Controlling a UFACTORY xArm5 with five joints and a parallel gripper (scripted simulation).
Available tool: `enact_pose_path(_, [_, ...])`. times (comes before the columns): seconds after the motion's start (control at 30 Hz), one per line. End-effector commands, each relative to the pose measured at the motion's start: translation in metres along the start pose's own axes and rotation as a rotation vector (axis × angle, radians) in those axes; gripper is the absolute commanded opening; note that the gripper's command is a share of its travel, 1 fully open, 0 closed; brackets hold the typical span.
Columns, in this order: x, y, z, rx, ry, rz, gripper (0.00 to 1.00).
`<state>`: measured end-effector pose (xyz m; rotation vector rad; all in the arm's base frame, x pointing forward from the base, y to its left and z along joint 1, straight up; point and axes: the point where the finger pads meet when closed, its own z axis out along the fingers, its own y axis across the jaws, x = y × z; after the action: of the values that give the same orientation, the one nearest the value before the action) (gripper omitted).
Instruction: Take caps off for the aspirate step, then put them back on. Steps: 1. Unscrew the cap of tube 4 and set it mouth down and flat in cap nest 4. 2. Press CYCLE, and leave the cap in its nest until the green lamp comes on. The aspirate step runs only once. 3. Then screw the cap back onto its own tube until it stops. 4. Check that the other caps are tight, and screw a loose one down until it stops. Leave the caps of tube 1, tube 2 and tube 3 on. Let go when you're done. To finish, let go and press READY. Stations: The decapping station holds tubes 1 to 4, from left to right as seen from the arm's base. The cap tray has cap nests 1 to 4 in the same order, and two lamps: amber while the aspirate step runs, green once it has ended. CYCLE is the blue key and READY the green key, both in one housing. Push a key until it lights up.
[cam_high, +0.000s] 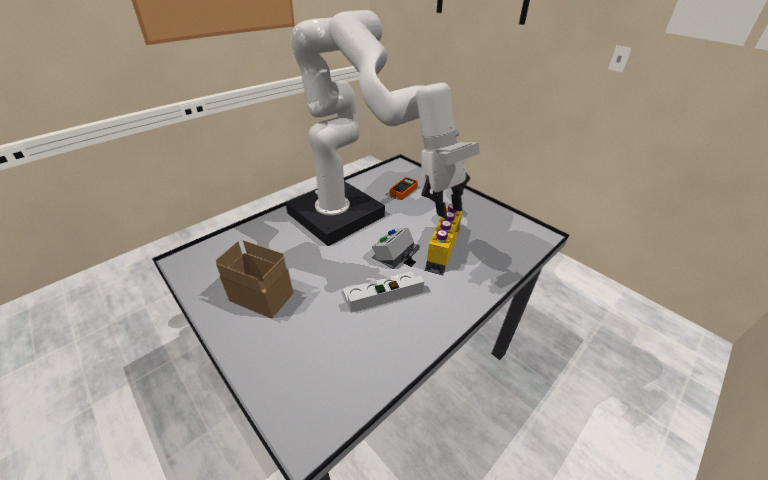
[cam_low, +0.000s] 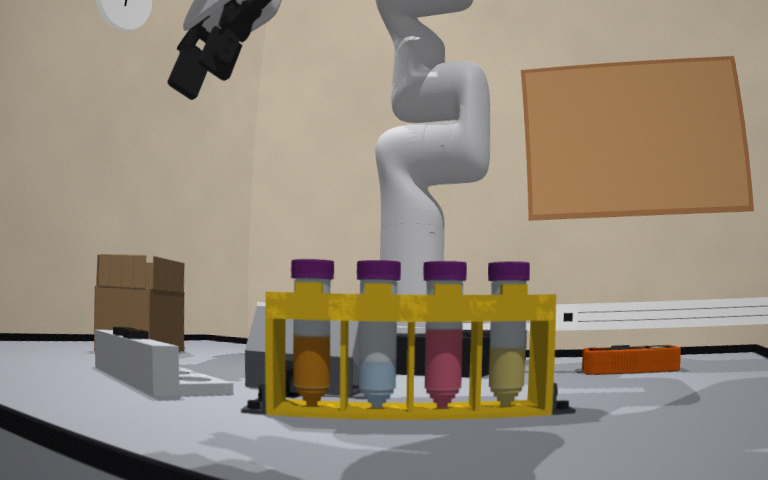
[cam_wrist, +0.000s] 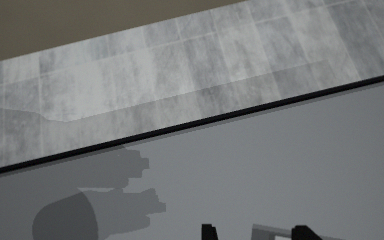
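The yellow rack (cam_low: 408, 350) holds four tubes, each with a purple cap on. Tube 4 (cam_low: 312, 333), with orange liquid, is at the left end in the exterior view, and its cap (cam_low: 312, 268) sits on it. My gripper (cam_low: 206, 50) hangs high above and to the left of that cap, partly open with nothing between the fingers. In the top view the gripper (cam_high: 447, 200) is over the rack (cam_high: 444, 237). In the wrist view only the fingertips of the gripper (cam_wrist: 257, 234) show, over bare table top near the table edge. The white cap tray (cam_high: 383, 288) has empty nests and unlit lamps.
The grey key housing (cam_high: 394, 244) with the blue key (cam_high: 390, 232) and the green key (cam_high: 382, 239) stands left of the rack. A cardboard box (cam_high: 254, 277) stands at the left. An orange device (cam_high: 403, 187) lies near the arm's base.
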<state>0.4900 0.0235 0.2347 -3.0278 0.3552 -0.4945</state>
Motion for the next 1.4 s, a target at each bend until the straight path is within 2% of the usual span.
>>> enact_pose_path(0.0, [-0.012,0.009,-0.008,-0.020,-0.066,-0.051,0.46])
enact_pose_path(0.03, [-0.016,0.011,-0.010,-0.027,-0.092,-0.070,0.46])
enact_pose_path(0.1, [-0.020,0.013,-0.012,-0.027,-0.094,-0.072,0.46])
enact_pose_path(0.17, [-0.028,0.018,-0.016,-0.038,-0.147,-0.111,0.46])
enact_pose_path(0.27, [-0.032,0.020,-0.018,-0.038,-0.149,-0.112,0.46])
enact_pose_path(0.33, [-0.040,0.024,-0.023,-0.046,-0.203,-0.151,0.46])
enact_pose_path(0.4, [-0.045,0.027,-0.027,-0.046,-0.205,-0.152,0.46])
enact_pose_path(0.47, [-0.053,0.031,-0.032,-0.051,-0.260,-0.191,0.46])
enact_pose_path(0.57, [-0.058,0.034,-0.035,-0.051,-0.262,-0.192,0.46])
enact_pose_path(0.73, [-0.080,0.030,0.000,-0.038,-0.265,-0.275,0.46])
enact_pose_path(0.77, [-0.083,0.030,0.006,-0.036,-0.266,-0.287,0.46])
enact_pose_path(0.83, [-0.083,0.030,0.006,-0.036,-0.266,-0.287,0.46])
enact_pose_path(1.17, [-0.123,0.023,0.070,-0.012,-0.272,-0.437,0.46])
enact_pose_path(1.37, [-0.126,0.022,0.073,0.001,-0.275,-0.520,0.46])
